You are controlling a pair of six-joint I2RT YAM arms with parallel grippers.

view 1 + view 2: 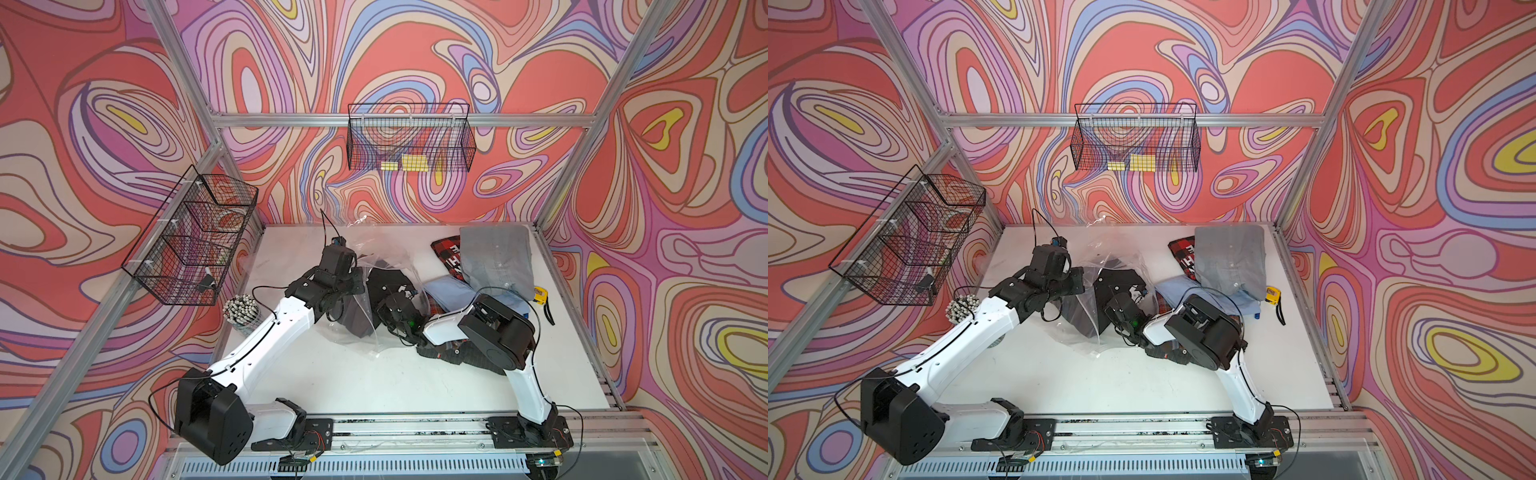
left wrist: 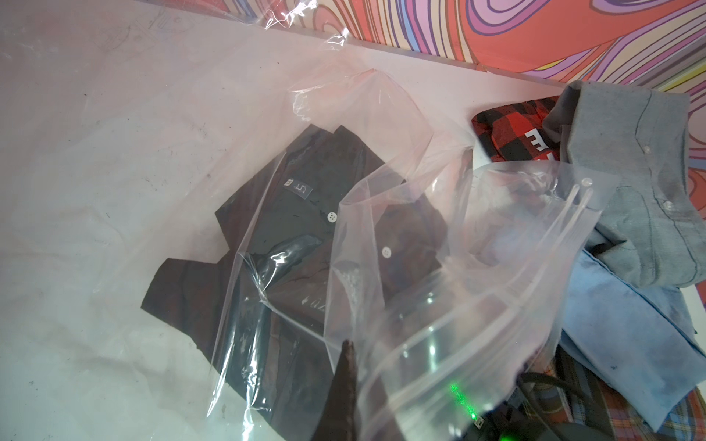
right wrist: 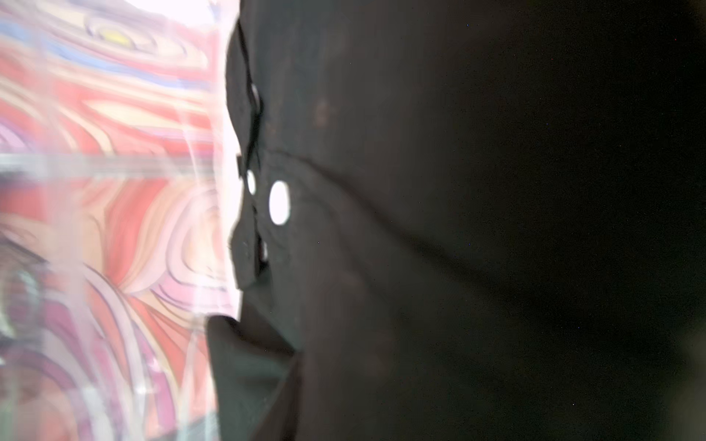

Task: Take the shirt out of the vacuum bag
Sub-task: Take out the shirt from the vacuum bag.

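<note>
Both arms reach from the near rail toward the middle of the white table (image 1: 353, 386). Under the right arm lies a dark checked cloth (image 1: 453, 353). The right gripper (image 1: 392, 301) is pushed into the mouth of the bag (image 1: 372, 249). Its wrist view is filled from very close by the black shirt (image 3: 458, 229) with white buttons. Whether its fingers are open or closed, I cannot tell.

The left gripper (image 2: 345, 366) is closed and the film of the bag seems pinched in its tip. On that side the bag stands up from the table. The bag lies crumpled in the middle of the table, between the two grippers. The shirt is inside it, folded, and its collar and size label show through the film in the left wrist view. The zip strip (image 2: 508, 290) runs close to the right gripper.

At the left, a cup of pens (image 1: 241, 311) stands beside the left arm. Farther, at the right, a blue shirt (image 1: 446, 291) lies just beside the bag. A grey shirt (image 1: 498, 262) lies partly over it and over a red checked cloth (image 1: 444, 251). A yellow tape measure (image 1: 540, 295) lies near this pile. One wire basket (image 1: 191, 237) hangs on the left wall and another basket (image 1: 411, 141) on the far wall.
</note>
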